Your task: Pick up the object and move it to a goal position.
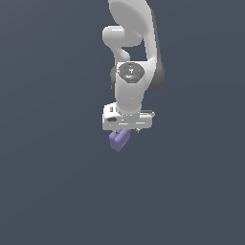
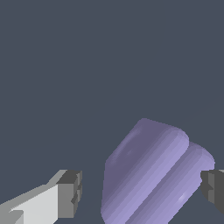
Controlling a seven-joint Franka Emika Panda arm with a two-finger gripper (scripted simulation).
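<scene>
One small lavender-purple object [image 1: 119, 139] hangs just under the white gripper [image 1: 125, 130] in the exterior view, near the middle of the scene and tilted, its lower end toward the exterior view's left. It is narrower than the gripper body above it. In the wrist view the object [image 2: 151, 175] shows as a blocky piece with rounded ridges and a lengthwise groove between them, lying slantwise between the two dark finger pads [image 2: 70, 192].

One pad sits at the object's far end and seems to touch it or nearly so; the other pad stands clearly apart from the object, with a gap of background between them. So the gripper [image 2: 142, 190] is partly spread around the object, and I cannot tell whether it truly grips it.

Above, the white arm [image 1: 131, 52] rises straight up out of the exterior view. Everything else is flat dark grey-blue bench [image 1: 48, 191] with no visible edge.
</scene>
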